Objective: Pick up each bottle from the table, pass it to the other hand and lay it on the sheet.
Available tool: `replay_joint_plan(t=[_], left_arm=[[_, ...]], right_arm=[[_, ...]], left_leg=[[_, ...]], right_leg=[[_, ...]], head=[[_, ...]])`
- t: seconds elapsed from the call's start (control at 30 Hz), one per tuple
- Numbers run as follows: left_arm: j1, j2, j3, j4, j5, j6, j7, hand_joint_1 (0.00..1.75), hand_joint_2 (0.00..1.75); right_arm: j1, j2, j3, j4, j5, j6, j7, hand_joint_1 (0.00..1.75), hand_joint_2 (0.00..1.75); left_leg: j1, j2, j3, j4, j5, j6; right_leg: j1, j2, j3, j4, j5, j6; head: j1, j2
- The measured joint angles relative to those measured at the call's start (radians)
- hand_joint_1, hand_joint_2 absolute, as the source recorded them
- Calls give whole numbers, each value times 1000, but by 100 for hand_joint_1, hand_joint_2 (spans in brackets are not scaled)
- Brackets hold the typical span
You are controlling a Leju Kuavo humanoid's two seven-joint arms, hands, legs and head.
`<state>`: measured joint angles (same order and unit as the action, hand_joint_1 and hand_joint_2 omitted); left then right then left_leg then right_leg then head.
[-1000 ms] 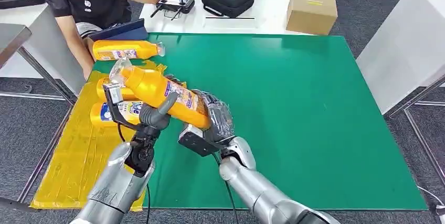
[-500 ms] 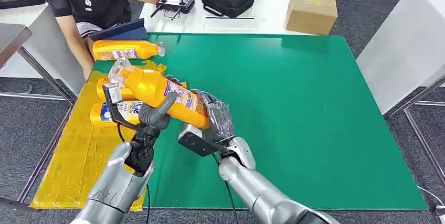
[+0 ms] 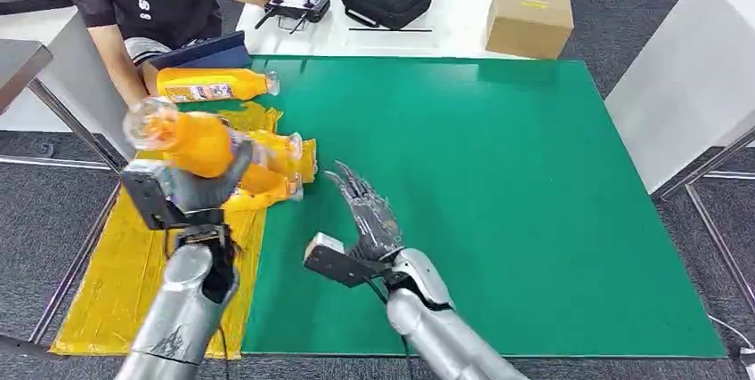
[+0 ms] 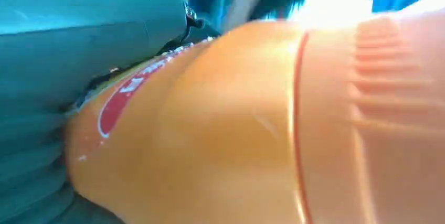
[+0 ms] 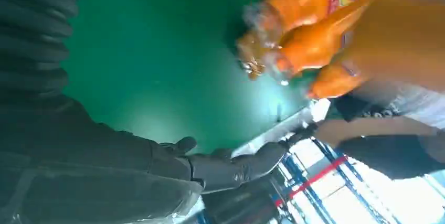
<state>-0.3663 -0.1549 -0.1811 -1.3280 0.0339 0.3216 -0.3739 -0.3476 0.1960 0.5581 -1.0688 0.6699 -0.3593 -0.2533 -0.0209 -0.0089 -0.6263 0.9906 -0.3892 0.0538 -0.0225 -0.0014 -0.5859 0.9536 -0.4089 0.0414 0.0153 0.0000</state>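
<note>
Left hand (image 3: 182,193) carrying the orange bottle (image 3: 191,141) over the yellow sheet (image 3: 133,264)
Right hand (image 3: 369,220) is hovering spread and empty; a careless release is risking the bottle rolling onto laid bottles (image 3: 276,162)

Left hand (image 3: 191,189) grips bottle (image 3: 182,138) over sheet (image 3: 133,278).

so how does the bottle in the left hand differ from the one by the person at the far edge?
The held bottle is off the table in the left hand, above the yellow sheet; the far bottle lies on its side by the green mat's far edge. The held one's cap points left, the far one's right. Both are orange.
</note>
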Motion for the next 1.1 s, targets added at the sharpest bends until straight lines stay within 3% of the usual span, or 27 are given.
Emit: replay_joint_plan(t=[0.27, 0.47, 0.6, 0.8, 1.1], left_arm=[[35, 13, 68, -74, -172, 89, -29, 175, 175], [38, 33, 75, -76, -500, 199, -7, 175, 175], [25, 50, 54, -29, -814, 268, 67, 175, 175], [7, 63, 30, 29, -1016, 321, 133, 175, 175], [-93, 72, -39, 271, -1507, 370, 296, 175, 175]], right_arm=[[135, -116, -8, -342, 27, 40, 11, 0, 0], [258, -192, -47, -512, 79, 33, 29, 0, 0], [309, -230, -93, -565, 80, 16, 37, 0, 0], [341, -254, -127, -602, 70, 13, 43, 0, 0], [354, -272, -143, -606, 58, 13, 44, 0, 0]], left_leg=[[-1, -1, -2, 0, 0, 0], [-2, -3, -3, 0, 0, 0], [-2, -1, -3, 0, 0, 1], [-2, 0, -2, 0, 0, 1], [-2, -1, -2, 0, 1, 1]], right_leg=[[-1, -2, -2, 0, 0, 0], [-2, -2, -2, -1, 0, 0], [-2, -2, -2, -1, 0, 0], [-2, 0, -3, -1, 1, 1], [-3, 0, -3, -1, 1, 2]], head=[[1, 0], [1, 0], [0, 0], [0, 0], [1, 0]])
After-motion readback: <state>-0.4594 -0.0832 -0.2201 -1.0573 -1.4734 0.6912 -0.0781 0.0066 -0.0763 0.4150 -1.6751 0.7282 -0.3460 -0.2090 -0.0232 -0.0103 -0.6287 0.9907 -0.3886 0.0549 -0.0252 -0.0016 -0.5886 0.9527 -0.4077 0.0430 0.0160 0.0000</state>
